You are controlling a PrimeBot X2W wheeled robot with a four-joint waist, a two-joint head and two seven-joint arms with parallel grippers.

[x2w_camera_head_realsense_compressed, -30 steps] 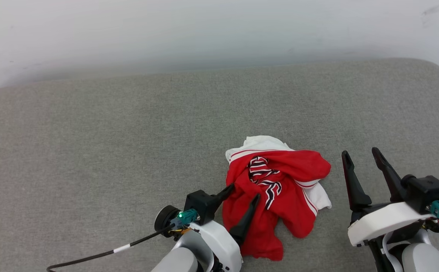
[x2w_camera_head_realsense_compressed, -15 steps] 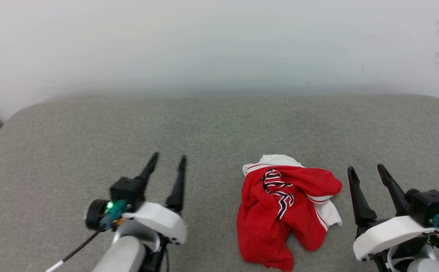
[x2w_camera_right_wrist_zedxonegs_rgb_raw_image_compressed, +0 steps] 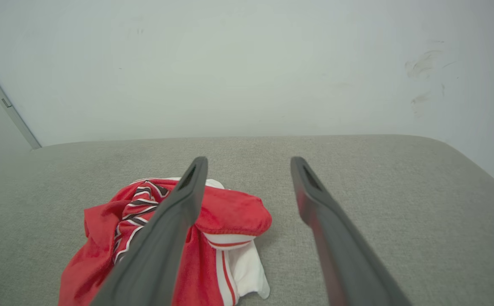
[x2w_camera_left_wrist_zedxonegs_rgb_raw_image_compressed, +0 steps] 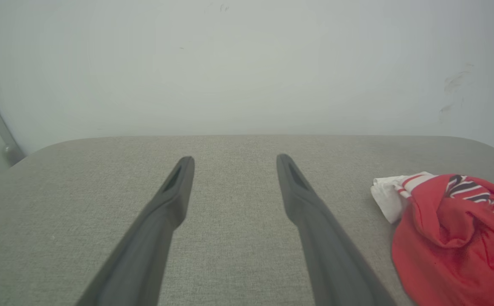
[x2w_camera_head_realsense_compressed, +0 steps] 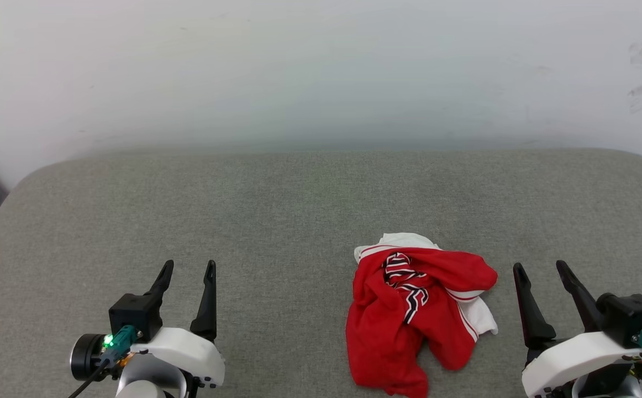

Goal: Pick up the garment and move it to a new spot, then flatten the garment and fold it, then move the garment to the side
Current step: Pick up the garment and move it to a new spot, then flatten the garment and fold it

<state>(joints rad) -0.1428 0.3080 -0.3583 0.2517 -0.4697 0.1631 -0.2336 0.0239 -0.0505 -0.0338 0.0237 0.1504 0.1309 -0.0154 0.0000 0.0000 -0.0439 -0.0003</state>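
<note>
Grey upholstery (x2w_camera_head_realsense_compressed: 299, 210) lies bare under my left gripper (x2w_camera_head_realsense_compressed: 189, 265), which sits at the lower left of the head view with its fingers spread wide and nothing between them. A second ago this claw was down at the garment, its two fingers astride the near left edge of the red cloth. It has since pulled back to the left and now stands well apart from the heap. The head camera has tipped as well, so the shift of the wall (x2w_camera_head_realsense_compressed: 321, 72) line is my view moving, not the things.

Right of centre, the garment (x2w_camera_head_realsense_compressed: 415, 315) rests crumpled on the pad: red body bunched, striped collar on top, white sleeve showing at the far edge and on the right. Its outline matches what I saw a second ago, so the retreat has not dragged it. I judge the placing step over and the flattening next, with both arms free for it.

Further right, my right gripper (x2w_camera_head_realsense_compressed: 539, 267) holds its place just beside the heap, fingers apart and empty, not touching the cloth.
</note>
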